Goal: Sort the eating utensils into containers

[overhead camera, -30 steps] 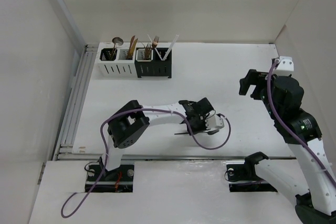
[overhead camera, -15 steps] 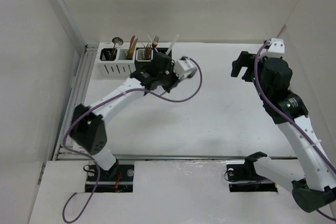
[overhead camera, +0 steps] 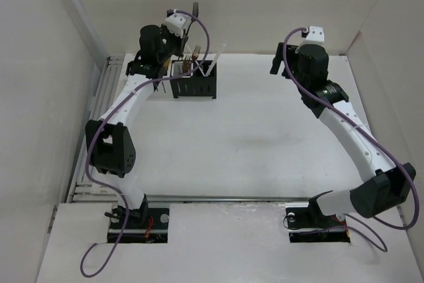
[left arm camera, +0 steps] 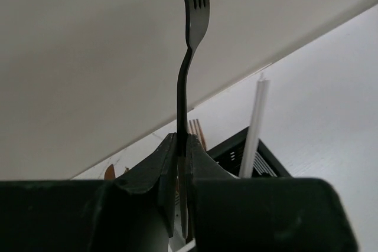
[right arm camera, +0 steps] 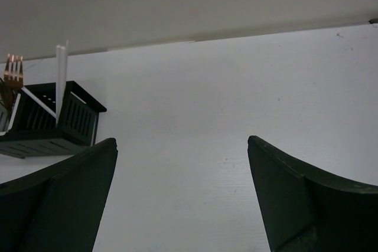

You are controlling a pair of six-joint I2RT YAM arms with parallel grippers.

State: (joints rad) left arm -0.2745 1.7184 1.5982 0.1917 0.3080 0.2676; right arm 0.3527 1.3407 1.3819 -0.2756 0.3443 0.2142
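Holding a dark fork upright above the caddies at the far left.
The left gripper is clamped on its handle, tines up; the right gripper hangs wide apart, empty. The placing step seems in hand: next the handle must go down into one compartment, clear of the white stick. No writing is readable.
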